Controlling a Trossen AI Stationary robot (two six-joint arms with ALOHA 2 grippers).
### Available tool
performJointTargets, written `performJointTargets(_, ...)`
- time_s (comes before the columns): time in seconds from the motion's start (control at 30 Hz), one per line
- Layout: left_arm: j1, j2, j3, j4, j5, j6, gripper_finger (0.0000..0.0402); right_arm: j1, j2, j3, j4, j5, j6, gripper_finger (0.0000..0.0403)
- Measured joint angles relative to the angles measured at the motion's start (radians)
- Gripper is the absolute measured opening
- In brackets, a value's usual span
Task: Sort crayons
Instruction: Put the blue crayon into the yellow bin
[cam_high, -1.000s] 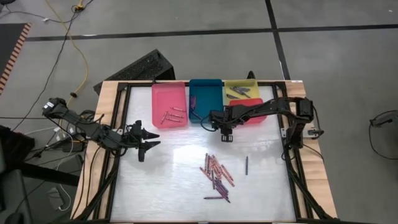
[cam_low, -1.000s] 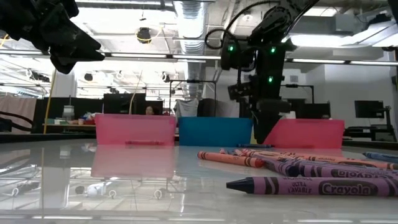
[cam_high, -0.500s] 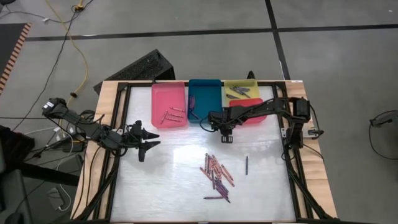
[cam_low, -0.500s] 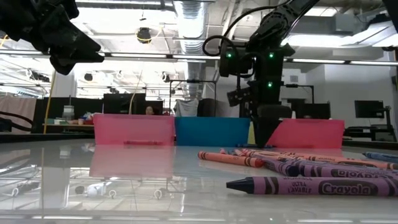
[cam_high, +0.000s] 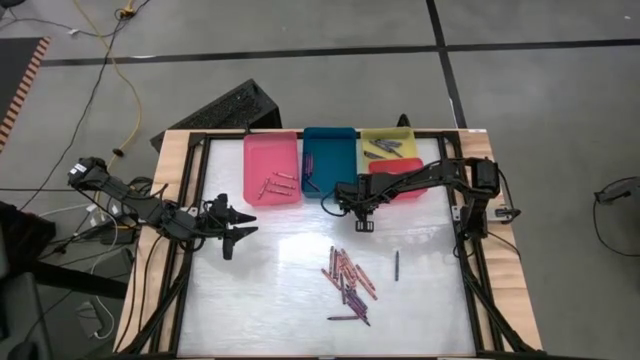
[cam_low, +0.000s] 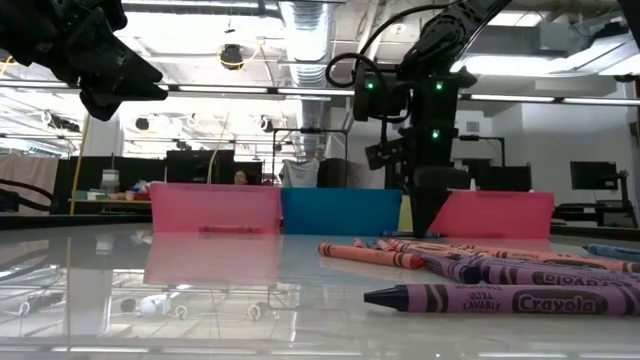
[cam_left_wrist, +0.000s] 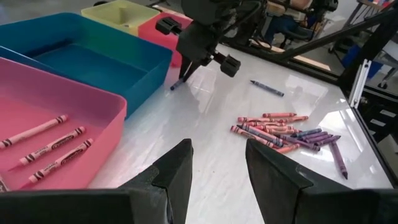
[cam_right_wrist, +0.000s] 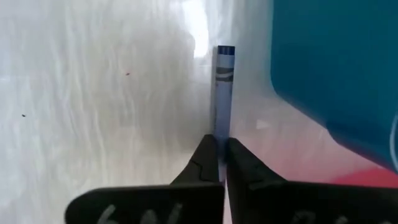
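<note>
Loose crayons (cam_high: 348, 278): thin paper-wrapped sticks, purple and red, heaped at table's 5 o'clock.
Blue crayon (cam_right_wrist: 222, 90): beside teal tray (cam_high: 330, 162), pinched by right gripper (cam_high: 362, 222).
Left gripper (cam_high: 238, 232): 9 o'clock, parted, empty.
Change: right fingers closed.

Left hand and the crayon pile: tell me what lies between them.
In the left wrist view, only bare white table lies between the left hand and the crayon pile. The high view agrees.
</note>
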Motion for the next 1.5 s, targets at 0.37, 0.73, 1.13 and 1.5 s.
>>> performJointTargets(0.37, 0.000, 0.000, 0.000, -0.001, 0.000, 0.000, 0.0139, 0.093, -0.067, -0.006, -0.058, -0.056, 0.094, 0.0003)
performJointTargets(0.73, 0.000, 0.000, 0.000, -0.005, -0.001, -0.007, 0.0139, 0.179, -0.286, -0.004, -0.064, -0.059, 0.162, 0.0002)
performJointTargets(1.13, 0.000, 0.000, 0.000, -0.005, -0.003, -0.014, 0.0139, -0.010, -0.527, -0.003, -0.073, 0.281, 0.296, 0.0006)
performJointTargets(1.5, 0.000, 0.000, 0.000, -0.006, -0.016, -0.039, 0.0139, -0.370, -0.489, -0.003, -0.112, 0.256, 0.326, 0.0008)
